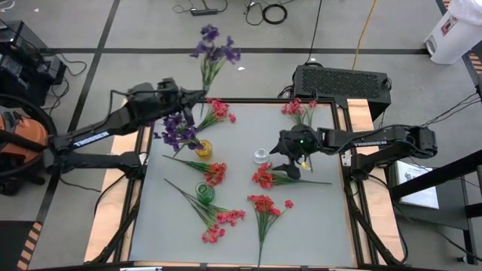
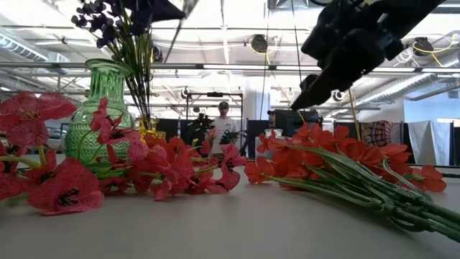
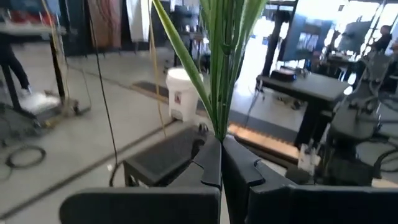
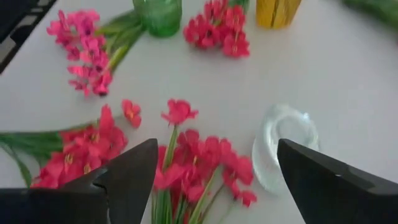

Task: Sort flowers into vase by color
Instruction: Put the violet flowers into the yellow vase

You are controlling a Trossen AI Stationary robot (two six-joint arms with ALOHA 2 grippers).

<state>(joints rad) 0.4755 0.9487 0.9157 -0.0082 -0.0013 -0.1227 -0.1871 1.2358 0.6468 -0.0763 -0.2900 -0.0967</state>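
**benchrat:** so where's everything sitting right now?

**stemwrangler:** Left gripper (image 1: 197, 95) is up at the far left corner of the table, fingers pinched tight on the green stems of a purple sprig (image 1: 214, 47). In its wrist view the two fingers (image 3: 211, 163) meet right at the stem base and the leaves fan straight out ahead of them. The blossoms stick out past the far edge of the table (image 1: 316, 226), over the floor.

**benchrat:** and the vases?

**stemwrangler:** Just below that gripper there's a yellow vase (image 1: 202, 148) already holding a purple bunch (image 1: 178, 131). Farther toward the near edge sits a green vase (image 1: 205, 193). A small clear glass vase (image 1: 260, 156) is mid-table, just beside the right gripper.

**benchrat:** right arm doing anything?

**stemwrangler:** Right gripper (image 1: 288, 156) hangs above the table right of centre, jaws spread wide, nothing between them. Its wrist view shows a pink-red sprig (image 4: 186, 155) lying directly under the gap, with the clear vase off to one side.

**benchrat:** rest of the flowers?

**stemwrangler:** Pink-red sprigs lie flat all over the table: one (image 1: 218, 111) close under the left gripper, one (image 1: 301, 109) at the far right corner, others around the green vase and along the near edge (image 1: 263, 207).
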